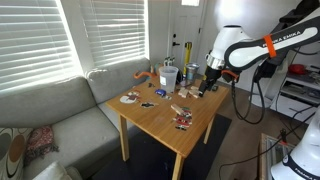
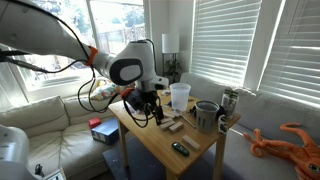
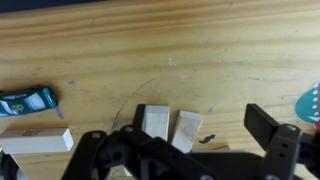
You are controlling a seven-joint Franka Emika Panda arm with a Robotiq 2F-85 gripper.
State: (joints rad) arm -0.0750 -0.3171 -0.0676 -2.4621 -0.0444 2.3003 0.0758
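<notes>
My gripper point(image 3: 197, 130) hangs open low over the wooden table point(image 3: 200, 50). Two small pale wooden blocks point(image 3: 156, 121) lie side by side between its fingers, apart from both. The right finger point(image 3: 271, 124) stands well clear of them. A longer pale block point(image 3: 35, 139) lies at the left, with a small teal toy car point(image 3: 28, 100) above it. In both exterior views the gripper point(image 1: 207, 84) point(image 2: 150, 108) points down at one end of the table, near loose blocks point(image 1: 180, 110) point(image 2: 172, 125). Nothing is held.
A white cup point(image 1: 168, 75) point(image 2: 179, 95), a metal pot point(image 2: 205, 114) and a can point(image 2: 229, 102) stand on the table. A white cutout point(image 1: 130, 98) and an orange toy point(image 1: 143, 75) lie toward the sofa point(image 1: 50, 110). A red box point(image 2: 103, 130) sits on the sofa.
</notes>
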